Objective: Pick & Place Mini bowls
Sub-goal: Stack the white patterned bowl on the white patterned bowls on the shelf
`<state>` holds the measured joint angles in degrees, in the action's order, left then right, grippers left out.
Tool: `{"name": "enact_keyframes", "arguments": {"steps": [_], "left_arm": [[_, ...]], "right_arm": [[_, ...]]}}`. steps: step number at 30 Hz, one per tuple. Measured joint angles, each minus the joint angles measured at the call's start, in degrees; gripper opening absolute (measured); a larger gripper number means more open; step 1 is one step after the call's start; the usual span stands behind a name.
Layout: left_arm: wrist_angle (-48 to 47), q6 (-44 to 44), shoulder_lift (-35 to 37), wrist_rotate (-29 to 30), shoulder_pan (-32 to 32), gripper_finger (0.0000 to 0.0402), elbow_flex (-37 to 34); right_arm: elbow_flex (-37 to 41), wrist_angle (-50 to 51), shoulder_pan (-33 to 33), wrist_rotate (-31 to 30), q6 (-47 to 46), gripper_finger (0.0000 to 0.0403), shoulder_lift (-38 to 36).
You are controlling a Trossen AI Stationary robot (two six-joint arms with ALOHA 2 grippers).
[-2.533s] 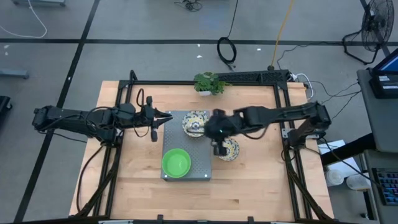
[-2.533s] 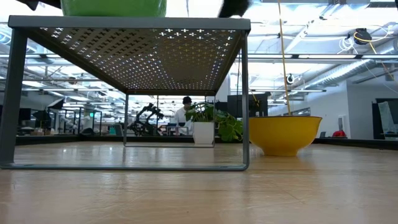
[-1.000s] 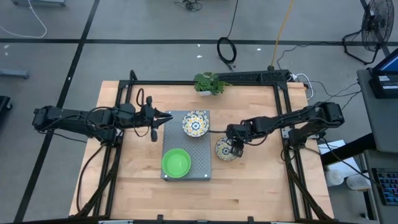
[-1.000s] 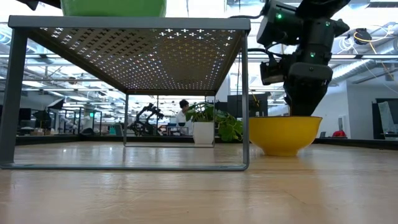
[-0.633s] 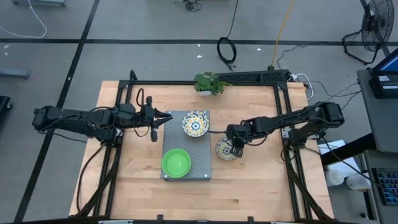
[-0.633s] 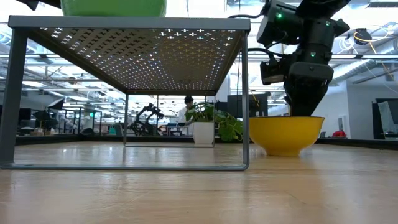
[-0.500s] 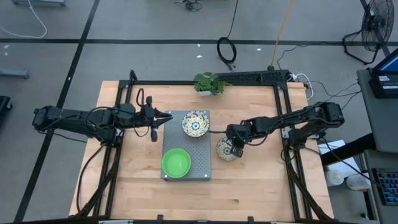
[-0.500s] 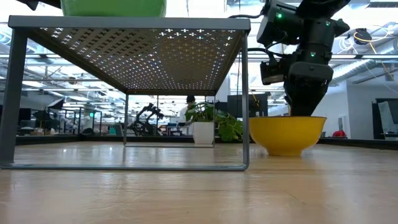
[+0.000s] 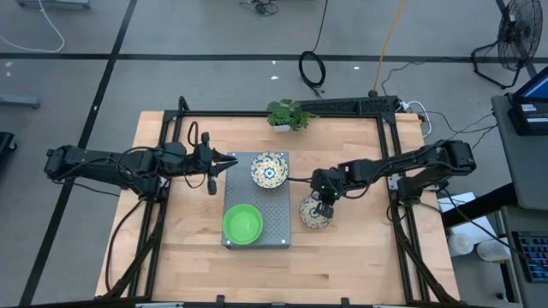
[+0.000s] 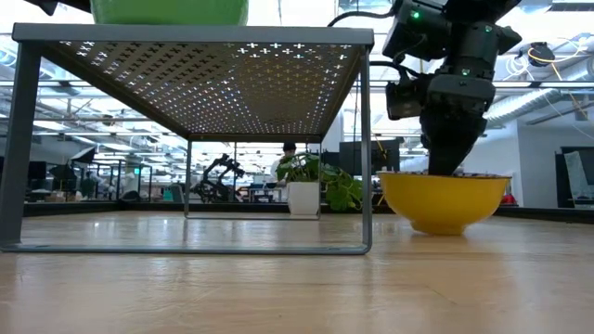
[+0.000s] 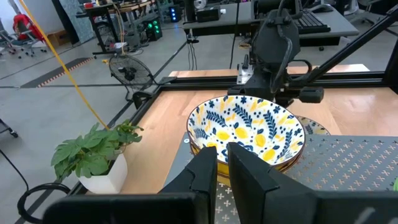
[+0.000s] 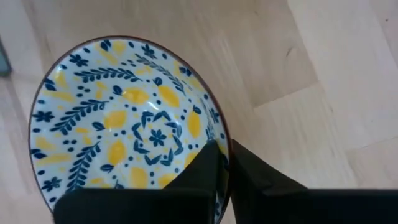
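Table [image 9: 188, 257] is light wood with a black frame around it. Grey tray [image 9: 257, 241] stands on legs mid-table, perforated top. On the tray: a green bowl [image 9: 242, 223] at the near end and a floral bowl [image 9: 269, 168] at the far end; left wrist view shows that floral one sitting on top of another, so it's a stack. Left arm reaches in from the left, left gripper [image 9: 228, 162] hovers just off the tray's far-left corner, fingers [image 11: 206, 163] nearly together with a thin gap, holding nothing. Right arm comes in from the right, right gripper [image 9: 319, 206] is down at a third floral bowl [image 9: 314, 213], which sits on the table just right of the tray, not touching it. Right wrist view: one finger inside the bowl [image 12: 118, 124], the other outside, clamped on the rim. Low view shows its yellow outside [image 10: 445, 199], base on the wood or barely off, can't tell. Plant [image 9: 287, 113] in a white pot at the far edge, well clear of the bowls.
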<state>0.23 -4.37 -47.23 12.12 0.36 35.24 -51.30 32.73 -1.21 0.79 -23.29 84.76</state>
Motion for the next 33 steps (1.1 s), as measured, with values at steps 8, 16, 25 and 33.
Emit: {"name": "enact_keyframes", "arguments": {"steps": [8,16,25,33], "left_arm": [[-0.02,-0.01,0.01,0.0,0.0,0.0047,0.0],[-0.02,-0.01,0.0,0.0,0.0,0.0047,0.0],[1.94,-0.1,0.0,0.0,-0.01,0.0047,0.0],[2.43,-0.41,0.01,0.0,0.0,0.0047,0.0]], "right_arm": [[0.27,0.62,1.88,2.13,0.39,0.0004,-7.33],[0.21,-3.51,4.48,2.35,0.02,0.0003,-19.37],[-8.49,-10.97,7.58,6.99,1.41,0.0001,-22.83],[-35.41,1.3,7.51,8.51,8.64,0.0001,-7.46]]}}
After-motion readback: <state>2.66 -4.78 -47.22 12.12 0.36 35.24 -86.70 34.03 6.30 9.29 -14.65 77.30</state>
